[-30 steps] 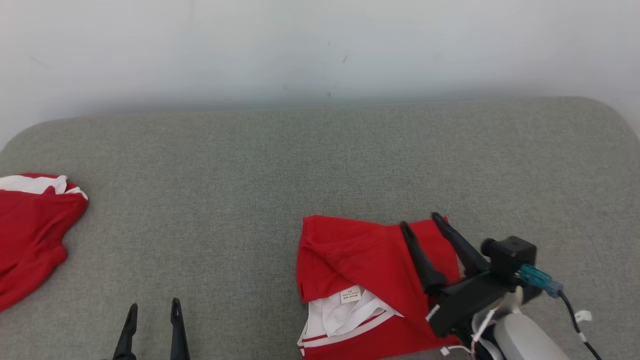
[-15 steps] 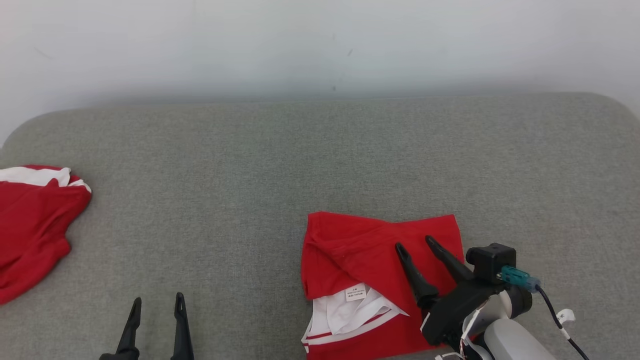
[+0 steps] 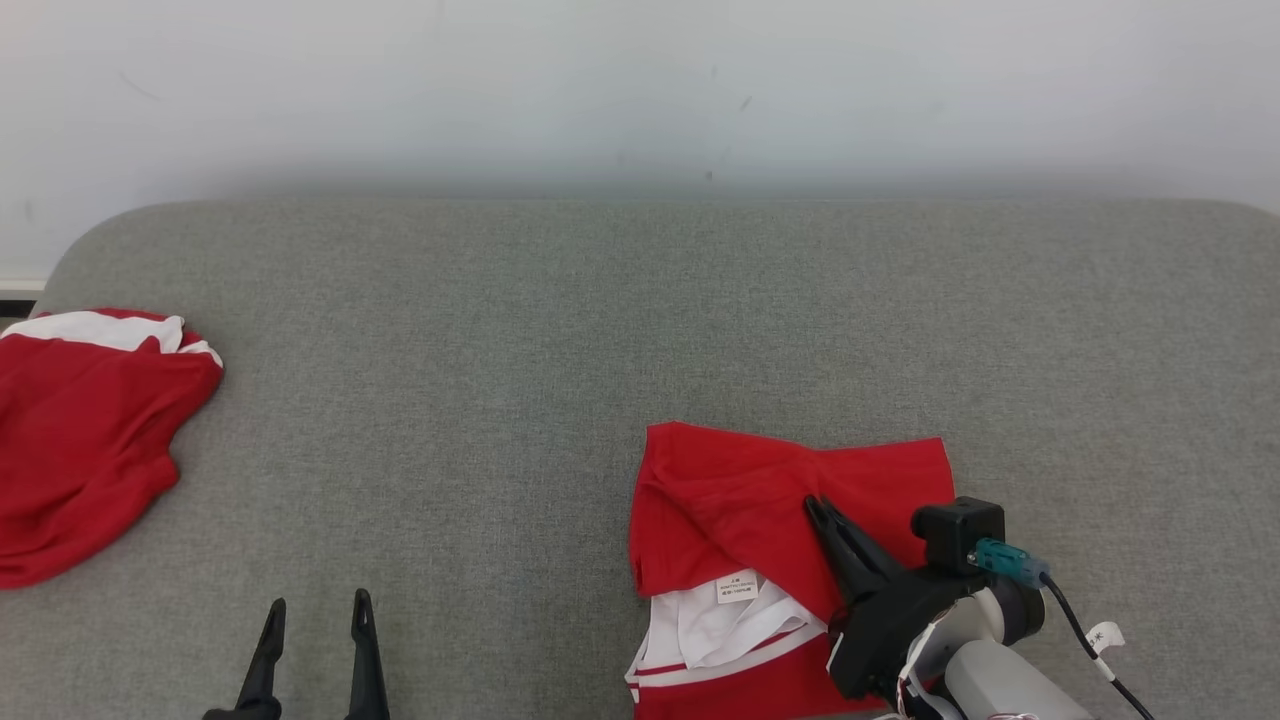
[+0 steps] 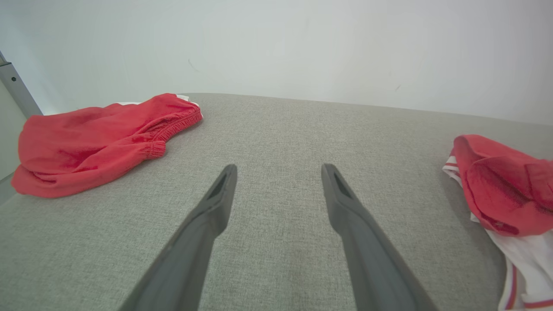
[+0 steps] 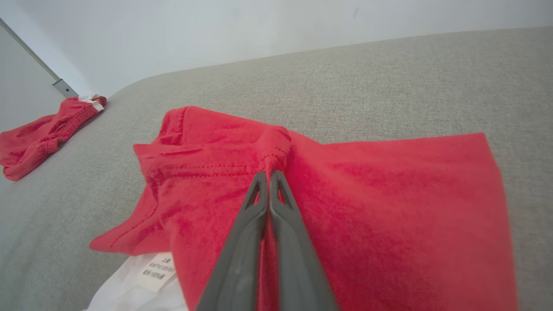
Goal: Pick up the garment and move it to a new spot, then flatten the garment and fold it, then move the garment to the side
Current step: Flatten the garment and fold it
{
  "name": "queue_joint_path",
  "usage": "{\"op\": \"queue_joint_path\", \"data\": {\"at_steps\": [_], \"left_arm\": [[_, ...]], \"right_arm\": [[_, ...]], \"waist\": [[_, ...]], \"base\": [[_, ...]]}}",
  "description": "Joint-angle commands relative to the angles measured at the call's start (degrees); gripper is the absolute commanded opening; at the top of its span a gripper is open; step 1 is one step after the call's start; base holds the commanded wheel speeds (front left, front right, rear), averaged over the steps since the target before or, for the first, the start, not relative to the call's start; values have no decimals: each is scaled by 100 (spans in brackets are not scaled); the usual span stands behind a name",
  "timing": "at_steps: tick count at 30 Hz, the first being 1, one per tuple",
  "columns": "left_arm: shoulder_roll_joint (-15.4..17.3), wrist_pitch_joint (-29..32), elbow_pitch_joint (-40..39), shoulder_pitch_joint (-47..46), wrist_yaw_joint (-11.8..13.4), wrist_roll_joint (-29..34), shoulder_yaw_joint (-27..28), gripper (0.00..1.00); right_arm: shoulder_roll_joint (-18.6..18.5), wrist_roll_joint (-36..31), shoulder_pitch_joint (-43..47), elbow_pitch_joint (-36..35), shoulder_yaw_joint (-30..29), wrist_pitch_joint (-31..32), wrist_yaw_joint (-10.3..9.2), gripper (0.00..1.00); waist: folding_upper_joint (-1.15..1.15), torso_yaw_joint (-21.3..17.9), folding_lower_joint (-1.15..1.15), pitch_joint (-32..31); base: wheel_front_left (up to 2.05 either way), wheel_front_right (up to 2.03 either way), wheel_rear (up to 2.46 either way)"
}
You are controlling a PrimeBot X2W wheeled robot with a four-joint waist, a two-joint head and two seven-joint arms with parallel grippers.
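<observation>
Soft red garment with white lining lying crumpled on grey fabric cushion, front right. Right gripper pinching its raised seam fold, fingers together. Left gripper hanging wide, empty. Cloth likely handling light, limp.

A white label inside the garment carries small dark print, too fine to read.

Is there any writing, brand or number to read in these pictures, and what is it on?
Small white sewn-in label on the white lining of the folded red garment with white trim: a few printed lines, too small to read.
Small white tag at the lower right of the head view: a dark mark, too blurred to read.
No other writing visible.
</observation>
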Motion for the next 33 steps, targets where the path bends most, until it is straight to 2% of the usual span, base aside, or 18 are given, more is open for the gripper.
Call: {"op": "queue_joint_path", "data": {"at_steps": [1, 8, 20, 21, 22, 23, 24, 33], "left_arm": [[-8, -18, 7, 40, 29, -19, 17, 100], [-8, -18, -16, 105, 37, -21, -3, 100], [-8, -18, 3, 128, 62, -45, -48, 100], [-8, -18, 6, 119, 63, -42, -49, 100], [-8, -18, 9, 114, 61, -37, -49, 100], [-8, -18, 14, 112, 58, -32, -50, 100], [-8, -18, 16, 113, 55, -27, -47, 100], [-8, -18, -3, 163, 53, -21, -14, 100]], "right_arm": [[-16, 49, -36, 5, 48, -72, -15, 0], [-158, 199, 247, -476, 668, -430, -15, 0], [-302, 424, 1021, -1501, 1561, -521, -15, 0], [-307, 434, 1046, -1527, 1617, -522, -15, 26], [-307, 446, 1062, -1541, 1685, -519, -15, 41], [-304, 469, 1072, -1553, 1747, -515, -15, 92], [-300, 516, 1078, -1562, 1791, -517, -15, 100], [-399, 568, 1071, -1625, 1644, -566, -15, 100]], "waist": [[0, -11, 0, -25], [0, -85, 0, -107], [0, -87, 0, -130], [0, -90, 0, -131], [0, -92, 0, -134], [0, -94, 0, -139], [0, -97, 0, -145], [0, -146, 0, -202]], "base": [[0, 0, 0], [0, 0, 0], [0, 0, 0], [0, 0, 0], [0, 0, 0], [0, 0, 0], [0, 0, 0], [0, 0, 0]]}}
